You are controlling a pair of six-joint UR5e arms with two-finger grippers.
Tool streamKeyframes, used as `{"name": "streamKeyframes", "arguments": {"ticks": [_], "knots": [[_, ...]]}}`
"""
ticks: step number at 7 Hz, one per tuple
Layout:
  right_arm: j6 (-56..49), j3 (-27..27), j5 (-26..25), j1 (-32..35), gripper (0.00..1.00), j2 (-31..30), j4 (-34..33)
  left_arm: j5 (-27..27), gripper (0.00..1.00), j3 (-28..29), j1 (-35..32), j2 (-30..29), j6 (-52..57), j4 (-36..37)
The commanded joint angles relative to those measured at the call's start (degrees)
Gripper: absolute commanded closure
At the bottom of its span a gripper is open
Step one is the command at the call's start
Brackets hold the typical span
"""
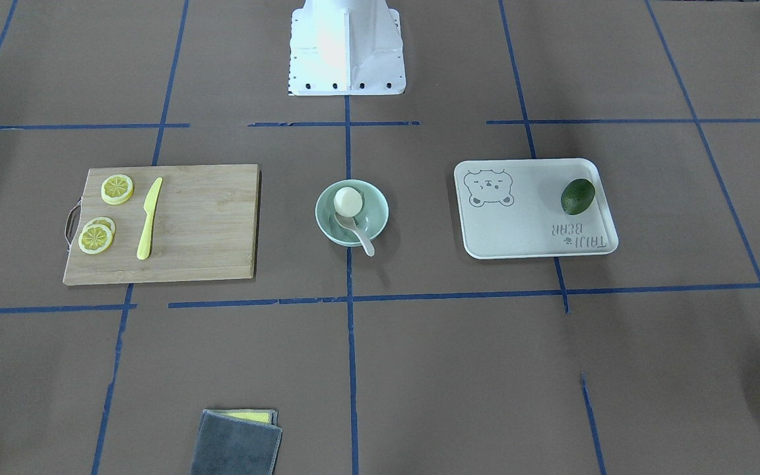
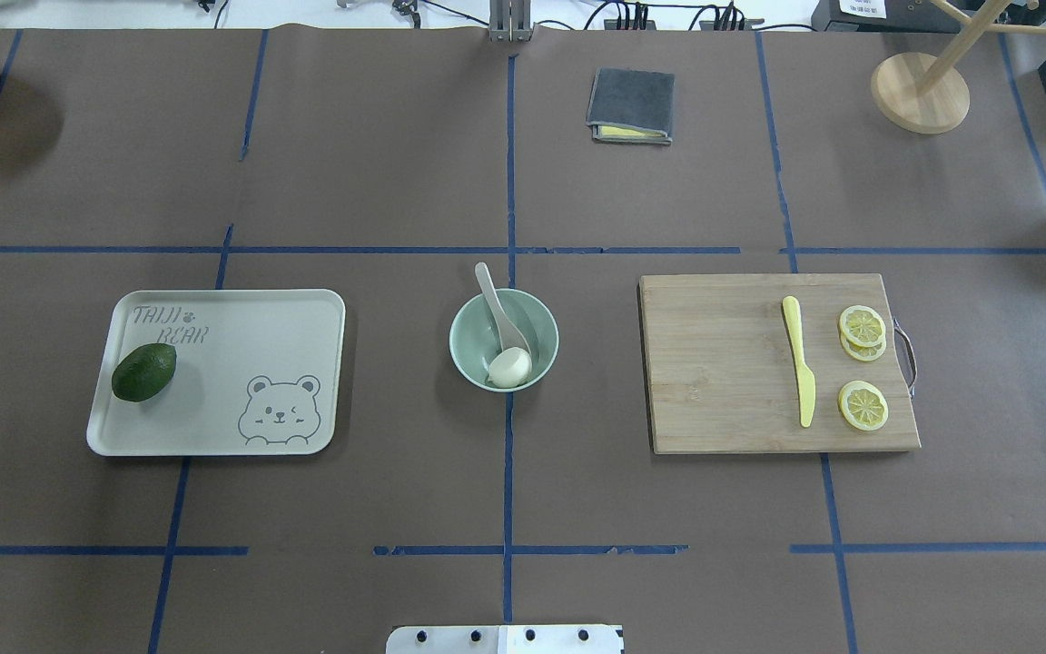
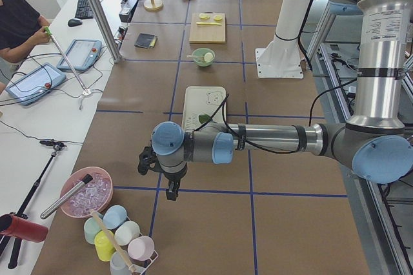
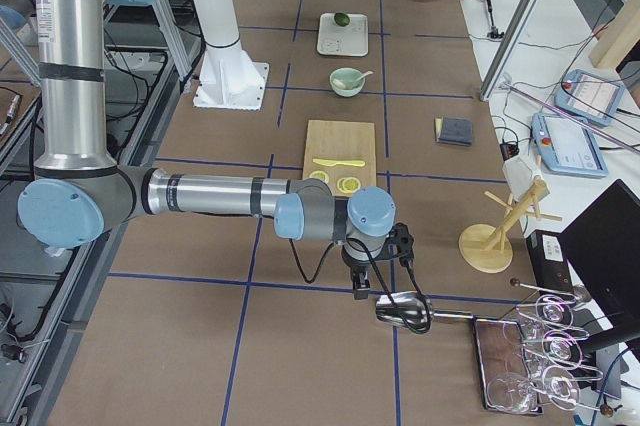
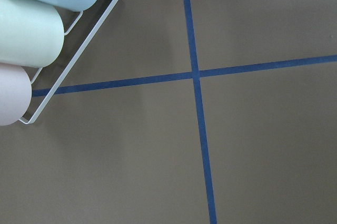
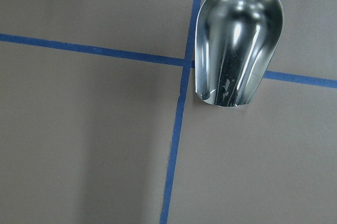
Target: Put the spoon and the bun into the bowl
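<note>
Centre of the overhead view: the bowl [image 2: 473, 338] on the desk [image 2: 350, 182] holds the bun [image 2: 509, 367] and the spoon [image 2: 496, 313], whose handle overhangs the upper rim. The left arm [image 3: 258, 139] and right arm [image 4: 220, 194] hover low in the side views, well apart from the bowl. The left jaws and right jaws are open. Likely risk: a jolt to the bowl tips the spoon out.

Mint-green bowl [image 2: 471, 347], cream bun [image 2: 509, 367], white spoon [image 2: 493, 295]; bear-printed tray [image 2: 214, 404], seemingly off-white.
</note>
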Motion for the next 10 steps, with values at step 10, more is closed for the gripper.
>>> {"name": "streamKeyframes", "arguments": {"ticks": [10], "knots": [[0.74, 0.57, 0.36, 1.12, 0.0, 0.23, 0.02, 0.64, 0.0, 1.04, 0.09, -0.18, -1.96, 0.09]]}}
